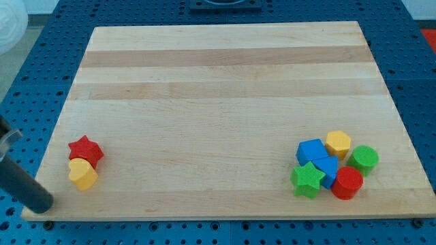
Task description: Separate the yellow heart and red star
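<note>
The red star [86, 150] lies near the board's lower left corner. The yellow heart [83, 174] lies just below it, touching it. My rod comes in from the view's left edge, and my tip [45, 206] rests at the board's lower left corner, to the left of and below the yellow heart, a short gap away from it.
A cluster of blocks sits at the lower right: a blue cube [312, 151], a second blue block [327, 168], a yellow hexagon [338, 144], a green cylinder [364, 159], a red cylinder [348, 182] and a green star [307, 179]. The wooden board [225, 82] lies on a blue perforated table.
</note>
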You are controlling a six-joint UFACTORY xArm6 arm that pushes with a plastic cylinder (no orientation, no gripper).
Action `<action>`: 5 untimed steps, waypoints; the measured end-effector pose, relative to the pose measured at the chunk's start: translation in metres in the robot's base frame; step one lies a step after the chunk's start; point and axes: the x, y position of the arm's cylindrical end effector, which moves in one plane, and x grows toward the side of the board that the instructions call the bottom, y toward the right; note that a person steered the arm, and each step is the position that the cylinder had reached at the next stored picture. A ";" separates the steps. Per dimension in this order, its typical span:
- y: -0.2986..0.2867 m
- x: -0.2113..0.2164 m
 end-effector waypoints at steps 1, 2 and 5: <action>0.036 -0.045; 0.074 -0.079; 0.035 -0.083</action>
